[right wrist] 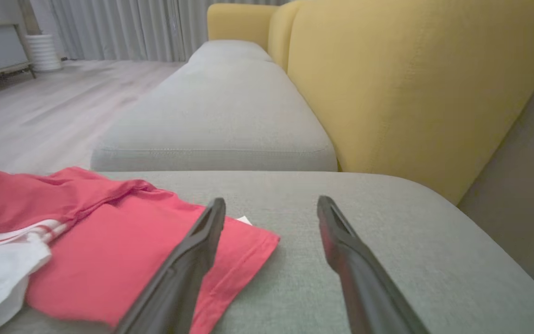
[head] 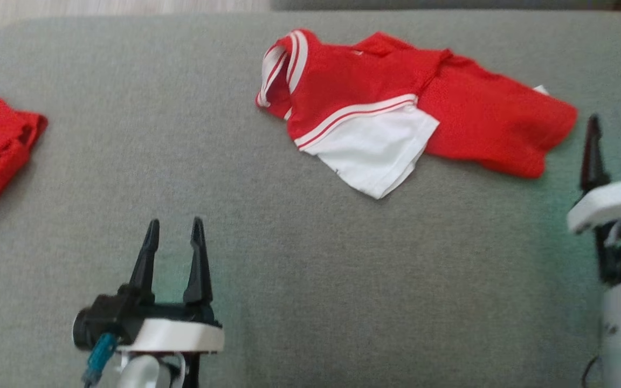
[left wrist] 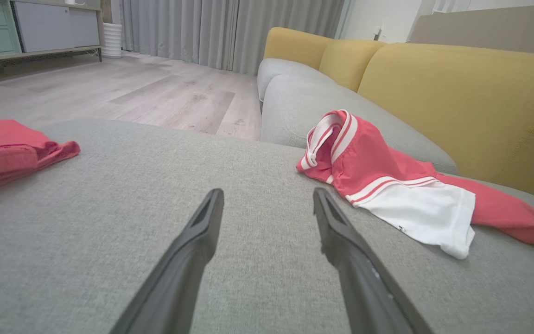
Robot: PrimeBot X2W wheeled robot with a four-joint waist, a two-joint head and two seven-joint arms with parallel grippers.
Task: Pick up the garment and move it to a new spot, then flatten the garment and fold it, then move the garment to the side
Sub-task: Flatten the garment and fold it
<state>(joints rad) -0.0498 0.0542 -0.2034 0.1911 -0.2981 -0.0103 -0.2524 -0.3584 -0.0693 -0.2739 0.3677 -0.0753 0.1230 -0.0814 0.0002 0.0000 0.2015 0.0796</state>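
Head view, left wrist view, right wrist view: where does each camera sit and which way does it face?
Head view: on the head, looking down at a crumpled red-and-white garment on a grey fabric cushion; open left gripper and right gripper show.
Left wrist view: low over the cushion, facing the garment and a yellow sofa backrest, past its own dark fingers.
Right wrist view: low, facing along the backrest, past its own fingers.
Shared: all three show the garment.
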